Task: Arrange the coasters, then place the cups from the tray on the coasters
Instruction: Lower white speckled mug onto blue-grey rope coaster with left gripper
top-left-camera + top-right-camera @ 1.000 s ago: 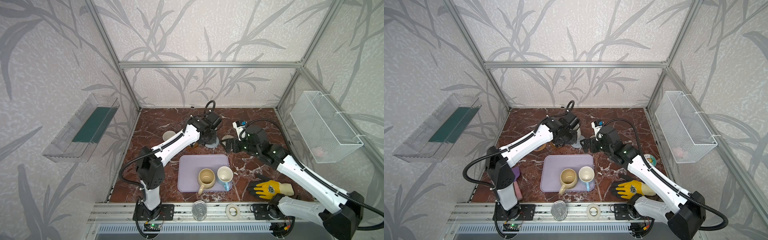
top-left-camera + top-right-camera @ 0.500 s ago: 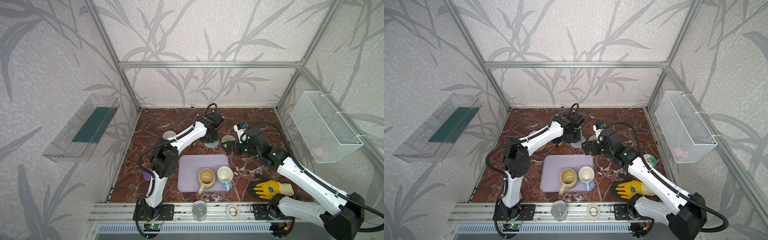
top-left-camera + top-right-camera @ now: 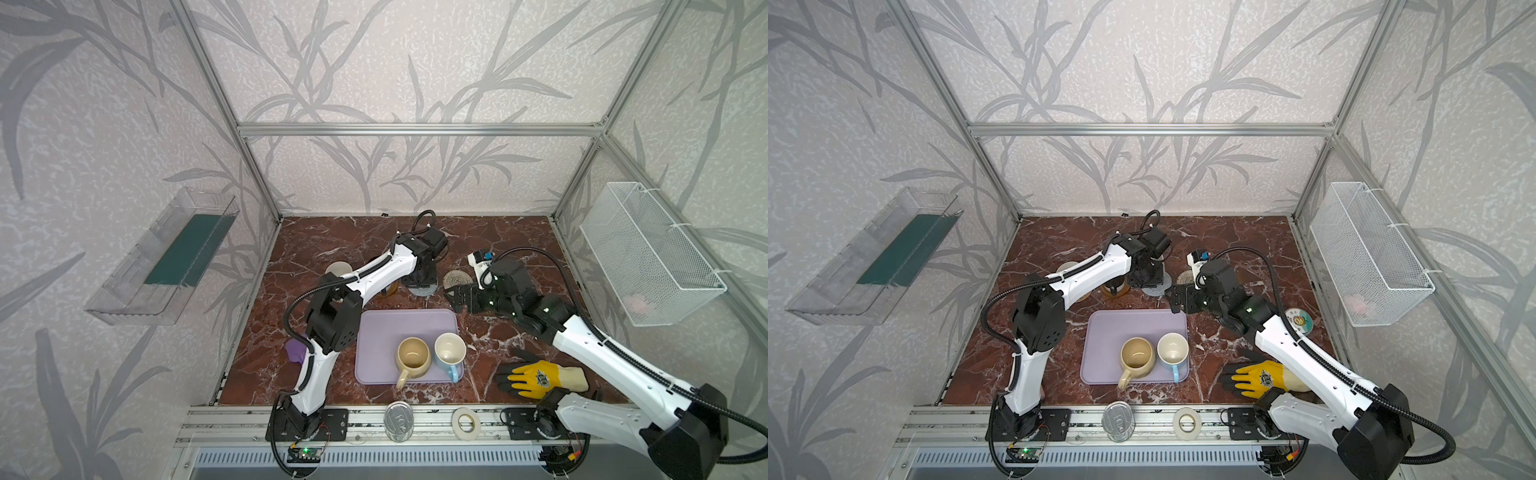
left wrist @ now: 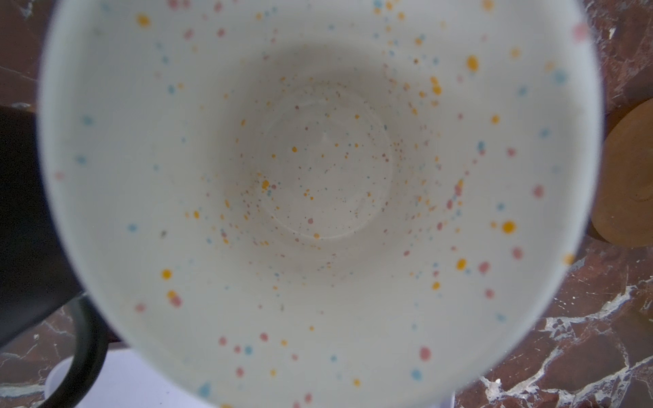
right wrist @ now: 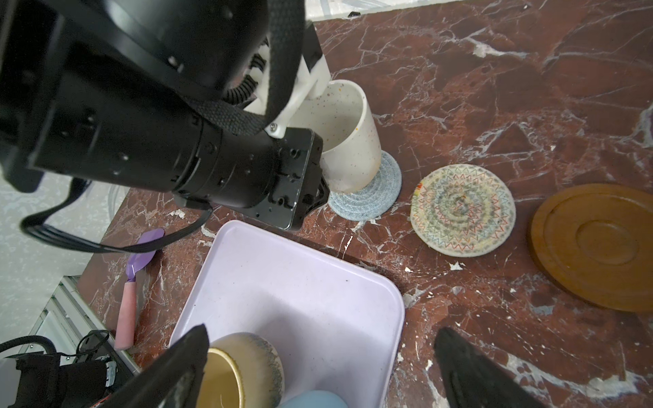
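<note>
Speckled cup: it is held just above the grey-blue coaster, on the far part of the table, behind the tray. I cannot tell if it is exactly over the centre of the disc.
Left gripper: it is closed narrow on the cup's handle, with no finger inside. I think it holds from above so that the cup meets the disc straight.
Neighbours: the black cup is just beside. The cream coaster is near on the other side and is free. A wooden coaster lies beyond it, also free.
Tray: the beige-yellow cup and the light blue cup wait side by side at its near edge. The far half is bare.
Right gripper: it is wide open and empty, near the tray's far corner, probably ready for the next cup.
Room: straight up looks free for the left arm. Sideways is tight, because the black cup is close.
</note>
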